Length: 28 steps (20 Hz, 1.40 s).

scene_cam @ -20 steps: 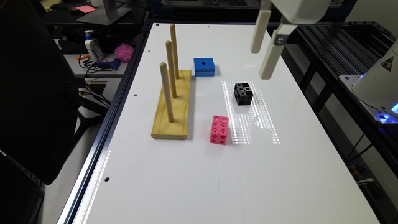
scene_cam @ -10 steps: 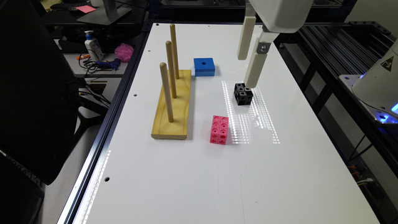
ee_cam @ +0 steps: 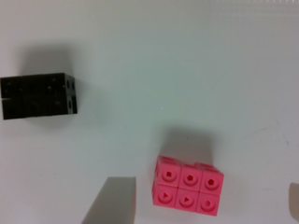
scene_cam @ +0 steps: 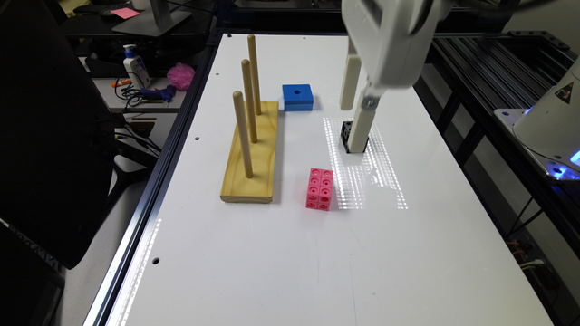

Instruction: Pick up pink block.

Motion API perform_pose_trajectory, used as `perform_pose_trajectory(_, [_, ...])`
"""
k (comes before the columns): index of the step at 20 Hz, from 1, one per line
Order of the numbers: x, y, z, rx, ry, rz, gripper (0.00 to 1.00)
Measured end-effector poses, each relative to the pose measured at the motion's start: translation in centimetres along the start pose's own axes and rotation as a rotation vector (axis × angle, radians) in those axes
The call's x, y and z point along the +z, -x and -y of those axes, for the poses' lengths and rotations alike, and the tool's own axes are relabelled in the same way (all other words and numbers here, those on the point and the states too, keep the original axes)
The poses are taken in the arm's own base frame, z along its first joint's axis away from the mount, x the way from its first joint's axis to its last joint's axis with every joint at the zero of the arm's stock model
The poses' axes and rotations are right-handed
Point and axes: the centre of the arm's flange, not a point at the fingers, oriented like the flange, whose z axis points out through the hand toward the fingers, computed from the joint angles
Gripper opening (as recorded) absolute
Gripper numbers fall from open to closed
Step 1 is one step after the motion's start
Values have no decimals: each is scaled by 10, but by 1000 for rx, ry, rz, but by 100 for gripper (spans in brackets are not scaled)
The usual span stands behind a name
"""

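The pink block (scene_cam: pixel 319 189) lies on the white table (scene_cam: pixel 290 262), just to the exterior view's right of the wooden peg board. My gripper (scene_cam: pixel 352 128) hangs above the table farther back, over the black cube. In the wrist view the pink block (ee_cam: pixel 188 192) sits between my two fingers (ee_cam: pixel 111 201), which stand wide apart with nothing held. The gripper is open and well above the block.
The black cube (scene_cam: pixel 346 132) is partly hidden behind one finger; it also appears in the wrist view (ee_cam: pixel 37 95). A wooden base with three upright pegs (scene_cam: pixel 250 154) stands beside the pink block. A flat blue square block (scene_cam: pixel 297 97) lies behind it.
The gripper has come down and moved toward the exterior view's left, from beyond the black cube to right over it. The blocks have not moved.
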Motion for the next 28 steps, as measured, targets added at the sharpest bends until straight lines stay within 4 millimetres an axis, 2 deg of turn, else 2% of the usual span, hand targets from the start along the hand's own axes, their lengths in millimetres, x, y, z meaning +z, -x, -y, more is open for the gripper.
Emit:
perform_pose_trajectory(6, [4,0,1,0,1,2,100])
perform_pose_trajectory(11, [39,-3,4,2,-1,11,100])
perform_pose_trajectory(14, [51,-5,6,3,-7,11,100])
perform_pose_trajectory(21, [43,-13,20,3,-33,-1,100])
perform_pose_trajectory(28, [63,-15,22,5,-24,11,100])
